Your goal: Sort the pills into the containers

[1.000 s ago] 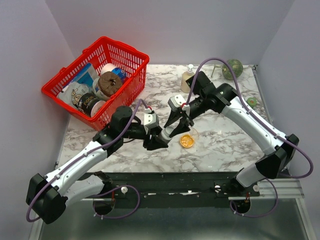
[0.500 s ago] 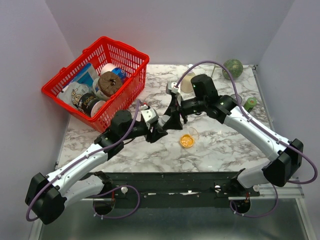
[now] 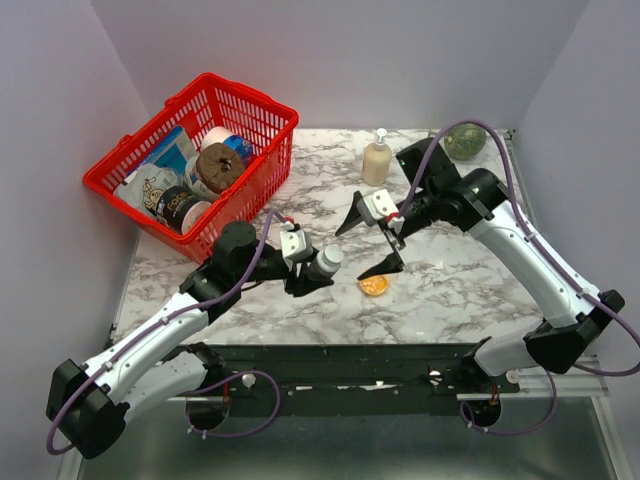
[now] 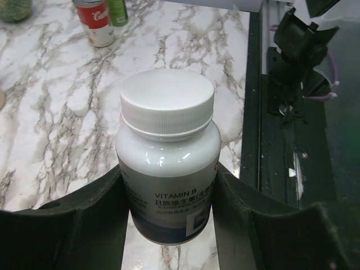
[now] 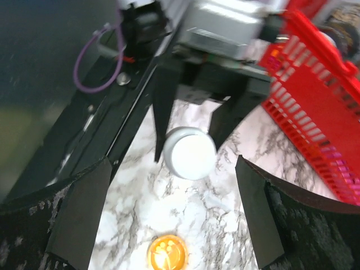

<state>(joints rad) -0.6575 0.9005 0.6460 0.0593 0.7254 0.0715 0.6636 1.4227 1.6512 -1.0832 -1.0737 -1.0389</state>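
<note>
The left gripper [image 3: 312,277] is clenched on a white plastic pill bottle with a white cap [image 4: 167,146]. In the top view, the tiny orange pills [image 3: 375,285] lie in a small round container on the marble table [image 3: 450,290] at the bottle's four o'clock and at six o'clock from the right gripper [image 3: 368,242], which is spread wide.

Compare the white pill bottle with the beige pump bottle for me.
The pill bottle is white with a flat screw cap; the pump bottle is beige with a pump head. The pill bottle is clamped between the fingers of the left gripper near the front of the table; the pump bottle stands free toward the far edge. The pump bottle looks taller. Both have their tops on.
</note>
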